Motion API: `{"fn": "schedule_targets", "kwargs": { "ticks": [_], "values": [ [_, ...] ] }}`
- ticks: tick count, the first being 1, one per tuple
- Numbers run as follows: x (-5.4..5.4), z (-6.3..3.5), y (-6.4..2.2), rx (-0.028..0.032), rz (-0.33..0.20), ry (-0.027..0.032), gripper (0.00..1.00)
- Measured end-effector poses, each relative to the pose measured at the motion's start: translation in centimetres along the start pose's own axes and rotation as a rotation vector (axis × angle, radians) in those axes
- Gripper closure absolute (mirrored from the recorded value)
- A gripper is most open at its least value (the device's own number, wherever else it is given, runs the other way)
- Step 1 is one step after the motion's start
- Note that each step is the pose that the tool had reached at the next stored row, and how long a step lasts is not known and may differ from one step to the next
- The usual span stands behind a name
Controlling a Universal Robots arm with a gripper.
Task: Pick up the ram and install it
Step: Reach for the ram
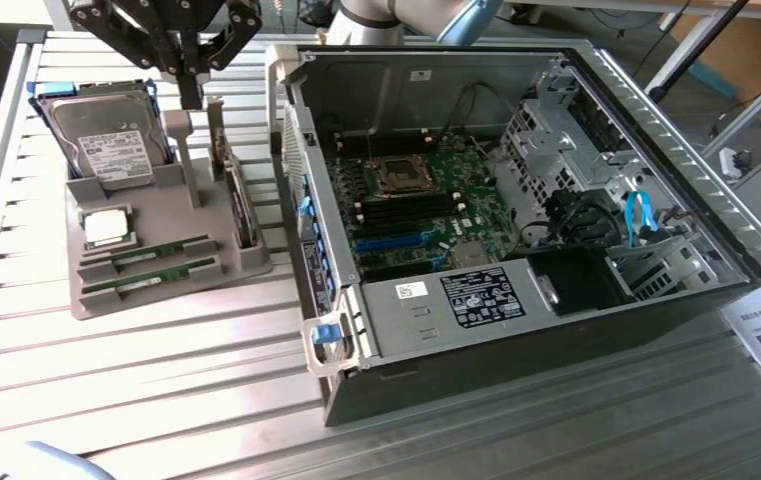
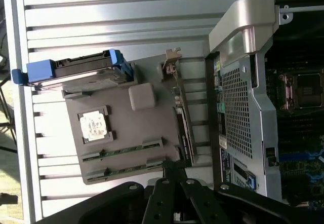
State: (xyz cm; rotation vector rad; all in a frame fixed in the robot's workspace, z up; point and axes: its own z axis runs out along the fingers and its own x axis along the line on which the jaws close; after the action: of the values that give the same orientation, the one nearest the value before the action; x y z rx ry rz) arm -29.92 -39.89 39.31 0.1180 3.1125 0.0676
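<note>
Your gripper (image 1: 191, 95) has its fingers drawn together with nothing between them, and it hangs over the grey holder (image 1: 153, 215), close to the case-side ends of the ram sticks. The ram (image 1: 156, 253) is not in hand. It stands on edge in a slot along the holder's opposite edge, the one nearest the exterior camera, just past the processor chip (image 1: 107, 228). A second stick (image 1: 153, 282) lies alongside it, parallel and closer to that edge. Either could be the one you want, since they look alike. What matters here is that both sticks run lengthwise along that edge, from the holder's outer side towards the side facing the open computer case (image 1: 353, 330). They lie close to the spot below the closed fingers, at the end away from the hard drive. In the wrist view the gripper (image 2: 170, 167) sits just off the case-side end of the second stick (image 2: 126, 169), with the ram (image 2: 121, 151) one slot further in. How high the fingertips stand above the holder is hard to judge from either camera. The holder rests on the slatted table (image 1: 153, 390), just beside the case.
</note>
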Motion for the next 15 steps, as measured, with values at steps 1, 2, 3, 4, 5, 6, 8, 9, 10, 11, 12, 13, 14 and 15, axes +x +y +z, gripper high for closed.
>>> {"fn": "schedule_targets", "kwargs": {
  "ticks": [1,2,3,4,5,6,8,9,10,11,12,13,14,15],
  "values": [
    [0.2,-0.01,-0.01,0.0,0.0,0.0,0.89],
    [0.4,-0.01,-0.03,0.0,0.0,0.0,0.89],
    [0.6,-0.01,-0.04,0.0,0.0,0.0,0.89],
    [0.8,-0.02,-0.06,0.0,0.0,0.0,0.89],
    [0.9,-0.02,-0.07,0.0,0.0,0.0,0.89],
    [1.1,-0.03,-0.09,0.0,0.0,0.0,0.89],
    [1.5,-0.04,-0.12,0.0,0.0,-0.0001,0.89],
    [1.7,-0.04,-0.13,-0.0001,0.0,-0.0001,0.89],
    [1.9,-0.05,-0.15,-0.0001,0.0,0.0,0.89],
    [2.1,-0.06,-0.16,0.0,0.0,0.0,0.89],
    [2.3,-0.06,-0.17,0.0,0.0,0.0,0.89],
    [2.5,-0.07,-0.19,0.0,0.0,0.0,0.89],
    [2.8,-0.07,-0.21,0.0,0.0,0.0,0.89],
    [3.0,-0.08,-0.23,0.0,0.0,0.0,0.89]
  ]
}}
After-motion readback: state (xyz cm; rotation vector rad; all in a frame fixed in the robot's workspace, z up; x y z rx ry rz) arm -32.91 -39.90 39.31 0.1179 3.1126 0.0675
